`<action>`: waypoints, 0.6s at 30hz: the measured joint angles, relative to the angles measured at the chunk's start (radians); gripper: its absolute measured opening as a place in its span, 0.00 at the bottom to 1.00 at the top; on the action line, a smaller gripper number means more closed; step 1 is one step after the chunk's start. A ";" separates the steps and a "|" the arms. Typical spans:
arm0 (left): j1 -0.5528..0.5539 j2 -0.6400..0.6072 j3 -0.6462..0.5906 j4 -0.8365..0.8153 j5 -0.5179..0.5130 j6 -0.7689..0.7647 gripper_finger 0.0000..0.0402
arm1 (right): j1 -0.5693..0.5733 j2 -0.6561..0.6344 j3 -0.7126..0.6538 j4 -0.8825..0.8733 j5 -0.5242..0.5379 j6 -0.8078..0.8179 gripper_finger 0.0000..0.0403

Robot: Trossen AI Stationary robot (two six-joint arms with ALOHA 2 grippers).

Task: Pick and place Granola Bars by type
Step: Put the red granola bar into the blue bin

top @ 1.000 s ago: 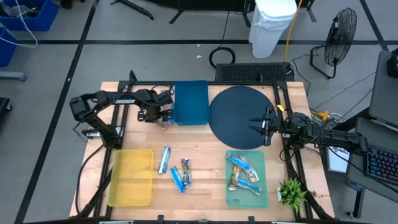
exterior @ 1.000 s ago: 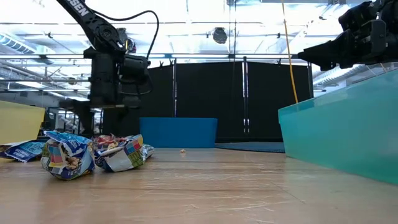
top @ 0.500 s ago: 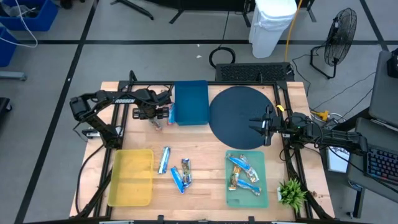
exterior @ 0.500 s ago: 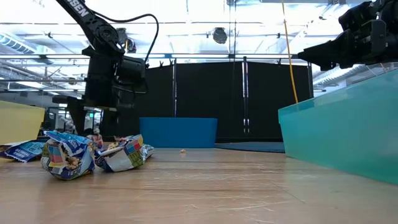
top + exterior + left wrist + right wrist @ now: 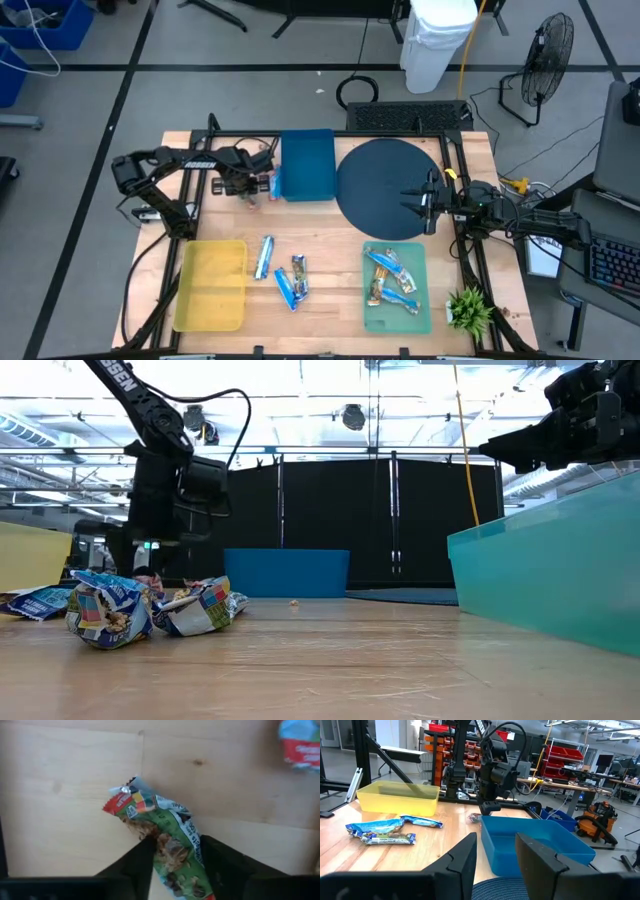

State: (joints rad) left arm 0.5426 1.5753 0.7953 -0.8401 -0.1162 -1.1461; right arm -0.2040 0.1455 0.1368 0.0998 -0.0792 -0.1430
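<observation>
My left gripper (image 5: 175, 852) is closing on a bar (image 5: 160, 832), green, red-tipped, crinkled, over bare wood just beside the blue tray (image 5: 307, 165). My right gripper (image 5: 495, 852), fingers apart, waits over the dark disc (image 5: 385, 188). More bars (image 5: 392, 278) fill the teal tray (image 5: 425, 315), seemingly blue.

There were three flat rectangular trays: one yellow tray (image 5: 210, 285), one blue tray (image 5: 307, 165) and one green tray (image 5: 424, 316). There was one dark round mat (image 5: 385, 185). Four Granola Bars lay loose on the table (image 5: 335, 300): one blue bar (image 5: 265, 257) alone, a pair of bars (image 5: 292, 282) close together, and one beside the blue tray. In the green tray about four bars (image 5: 390, 280) overlapped, so this count was not sure. One more, a green-wrapped bar (image 5: 150, 807), was between the fingers of the left gripper (image 5: 177, 842).
</observation>
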 joint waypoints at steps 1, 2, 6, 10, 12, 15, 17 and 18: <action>0.000 0.000 -0.006 0.006 0.000 0.000 0.35 | 0.000 0.000 0.000 0.000 0.000 0.000 0.31; 0.000 0.000 -0.009 0.009 0.000 -0.001 0.32 | 0.000 0.000 0.000 0.000 0.000 0.000 0.31; 0.001 0.000 -0.010 0.024 -0.014 0.019 0.19 | 0.000 0.000 0.000 0.000 0.000 0.000 0.31; 0.001 0.000 -0.011 0.065 -0.045 0.069 0.06 | 0.000 0.000 0.000 0.000 0.000 0.000 0.31; -0.002 0.000 -0.011 0.083 -0.072 0.086 0.03 | 0.000 0.000 0.000 0.000 0.000 0.000 0.31; -0.005 0.001 -0.009 0.089 -0.095 0.134 0.03 | 0.000 0.000 0.000 0.000 0.000 0.000 0.31; -0.014 0.002 -0.006 0.089 -0.118 0.161 0.03 | 0.000 0.000 0.000 0.000 0.000 0.000 0.31; -0.020 -0.001 -0.006 0.089 -0.135 0.169 0.02 | 0.000 0.000 0.000 0.000 0.000 0.000 0.31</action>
State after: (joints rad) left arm 0.5226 1.5744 0.7891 -0.7509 -0.2508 -0.9776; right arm -0.2039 0.1455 0.1368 0.0999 -0.0792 -0.1430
